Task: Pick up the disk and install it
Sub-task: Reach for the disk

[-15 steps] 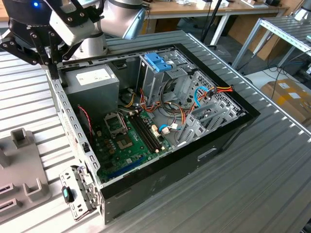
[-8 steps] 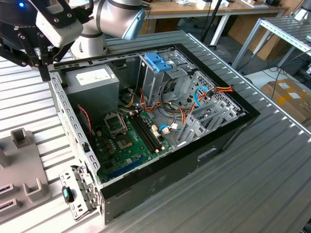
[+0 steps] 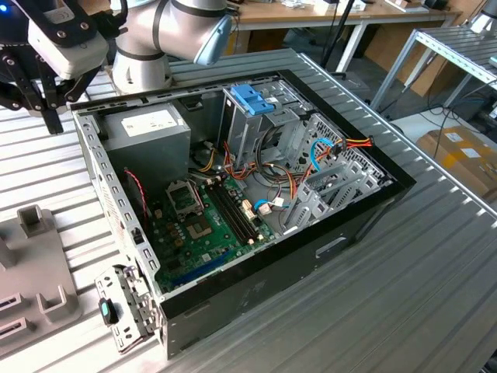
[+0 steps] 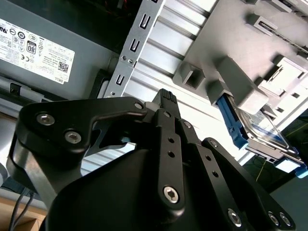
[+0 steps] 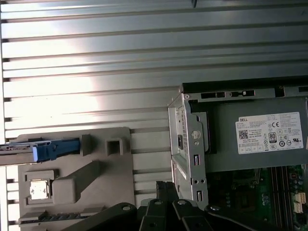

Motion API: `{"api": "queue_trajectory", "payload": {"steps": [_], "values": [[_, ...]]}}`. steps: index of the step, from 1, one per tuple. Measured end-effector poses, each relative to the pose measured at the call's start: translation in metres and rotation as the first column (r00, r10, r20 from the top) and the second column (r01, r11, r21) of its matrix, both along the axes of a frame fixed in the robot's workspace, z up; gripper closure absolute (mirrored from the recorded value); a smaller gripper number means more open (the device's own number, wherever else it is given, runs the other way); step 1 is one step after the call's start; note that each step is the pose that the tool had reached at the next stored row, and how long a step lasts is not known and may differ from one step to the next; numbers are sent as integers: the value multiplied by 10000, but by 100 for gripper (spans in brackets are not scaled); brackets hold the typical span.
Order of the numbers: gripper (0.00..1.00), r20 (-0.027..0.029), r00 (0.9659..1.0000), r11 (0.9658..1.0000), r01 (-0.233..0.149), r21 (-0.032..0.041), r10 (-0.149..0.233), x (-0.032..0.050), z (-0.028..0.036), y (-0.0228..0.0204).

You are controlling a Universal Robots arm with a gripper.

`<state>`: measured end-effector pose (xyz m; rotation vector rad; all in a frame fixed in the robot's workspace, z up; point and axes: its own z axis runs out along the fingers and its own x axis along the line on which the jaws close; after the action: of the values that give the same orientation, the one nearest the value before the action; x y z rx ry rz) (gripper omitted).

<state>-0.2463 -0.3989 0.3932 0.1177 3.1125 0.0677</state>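
Beside the open case [image 3: 256, 289], my claw [image 5: 166, 186] hangs clenched on nothing; the disk [image 5: 45, 149] stands on edge in the grey fixture [image 5: 115, 192], likely so I can pinch its faces.

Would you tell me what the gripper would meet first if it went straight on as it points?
The gripper would probably meet the ribbed table, between the computer case and the grey fixture; depth is unclear.
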Motion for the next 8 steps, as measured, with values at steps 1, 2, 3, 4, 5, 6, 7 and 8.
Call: {"api": "queue_trajectory", "payload": {"steps": [1,2,3,4,5,6,7,8], "values": [[89,0,10000,10000,2,0,-2,-2,0,0],[89,0,10000,10000,1,-1,-1,-2,0,0],[89,0,10000,10000,1,0,-1,-3,0,0],[89,0,10000,10000,1,0,-1,-4,0,0],[89,0,10000,10000,3,-1,-3,-6,0,0],[89,0,10000,10000,2,0,-2,-12,0,0],[89,0,10000,10000,2,0,-2,-17,0,0],[89,0,10000,10000,2,0,-2,-22,0,0]]}}
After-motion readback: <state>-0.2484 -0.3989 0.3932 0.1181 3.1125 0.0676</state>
